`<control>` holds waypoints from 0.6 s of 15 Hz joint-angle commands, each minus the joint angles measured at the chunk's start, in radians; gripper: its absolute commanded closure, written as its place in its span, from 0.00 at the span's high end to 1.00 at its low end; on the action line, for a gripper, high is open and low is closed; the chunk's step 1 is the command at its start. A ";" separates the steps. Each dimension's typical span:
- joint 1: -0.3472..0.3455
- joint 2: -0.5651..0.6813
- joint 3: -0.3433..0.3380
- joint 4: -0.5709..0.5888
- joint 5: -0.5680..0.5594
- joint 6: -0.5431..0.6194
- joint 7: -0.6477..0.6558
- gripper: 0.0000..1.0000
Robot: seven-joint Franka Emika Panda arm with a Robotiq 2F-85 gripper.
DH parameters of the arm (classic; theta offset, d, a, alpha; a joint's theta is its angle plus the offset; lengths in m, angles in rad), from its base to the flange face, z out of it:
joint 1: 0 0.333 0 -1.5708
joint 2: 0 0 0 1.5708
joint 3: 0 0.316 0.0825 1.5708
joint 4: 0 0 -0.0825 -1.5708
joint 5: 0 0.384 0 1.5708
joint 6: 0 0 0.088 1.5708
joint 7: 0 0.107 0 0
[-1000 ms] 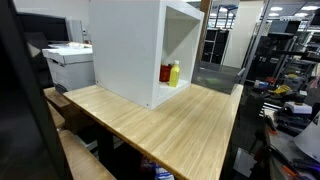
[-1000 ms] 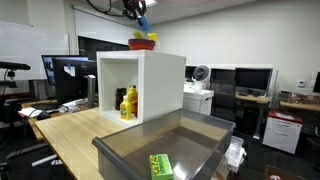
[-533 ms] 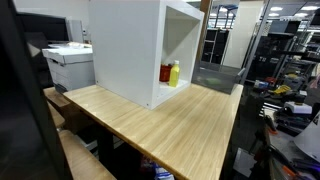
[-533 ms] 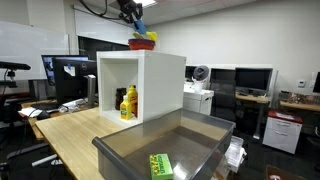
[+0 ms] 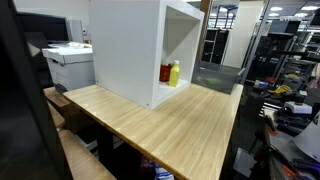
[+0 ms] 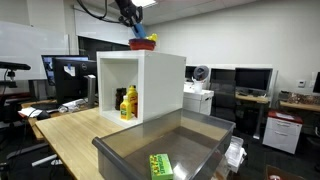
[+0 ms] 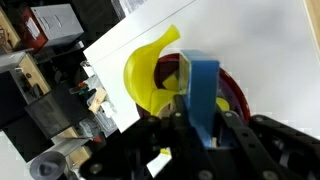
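On top of the white open-fronted cabinet [image 6: 160, 85], a yellow toy banana [image 7: 150, 75] sits in a red bowl [image 7: 232, 100]. Just above them the fingers [image 7: 234, 127] are clamped on a flat blue plastic piece [image 7: 203, 85]. Inside the cabinet stand a yellow bottle [image 5: 175, 72] and a red container [image 5: 166, 73]; their labels are unreadable.

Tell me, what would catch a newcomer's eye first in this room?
The big white cabinet on the wooden table stands out, open at the front with yellow and red bottles inside. On its top, the gripper is shut on a blue piece, right beside a yellow toy banana and a red bowl.
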 commanded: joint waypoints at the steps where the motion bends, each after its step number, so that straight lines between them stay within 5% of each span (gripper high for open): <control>1: 0.013 -0.022 -0.017 -0.035 0.022 0.019 -0.045 0.06; 9: 0.018 -0.002 -0.022 0.003 0.025 0.042 -0.037 0.06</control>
